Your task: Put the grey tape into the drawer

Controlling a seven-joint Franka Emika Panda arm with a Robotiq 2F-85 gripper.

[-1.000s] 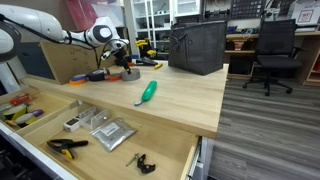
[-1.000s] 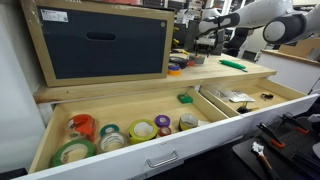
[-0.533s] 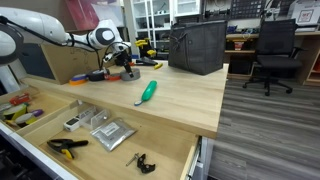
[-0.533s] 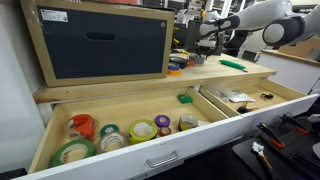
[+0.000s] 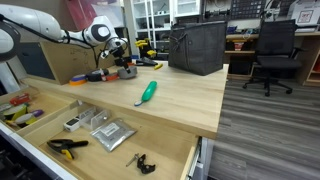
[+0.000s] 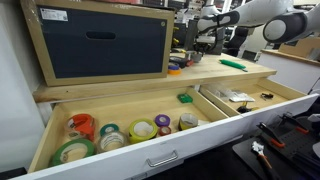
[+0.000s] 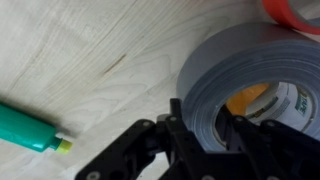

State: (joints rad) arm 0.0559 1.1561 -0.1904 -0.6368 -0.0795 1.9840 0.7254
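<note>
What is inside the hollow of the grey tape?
In the wrist view, one finger of the gripper sits inside the grey tape, pinching its wall; the white printed core shows. The hollow's bottom is hidden.

A printed label inside the grey tape's core

My wrist view cuts the tape (image 7: pixel 250 65) off at the right edge. Left of it the green pen (image 7: pixel 25 130) is cropped, and above it the orange ring (image 7: pixel 296 12).
</note>
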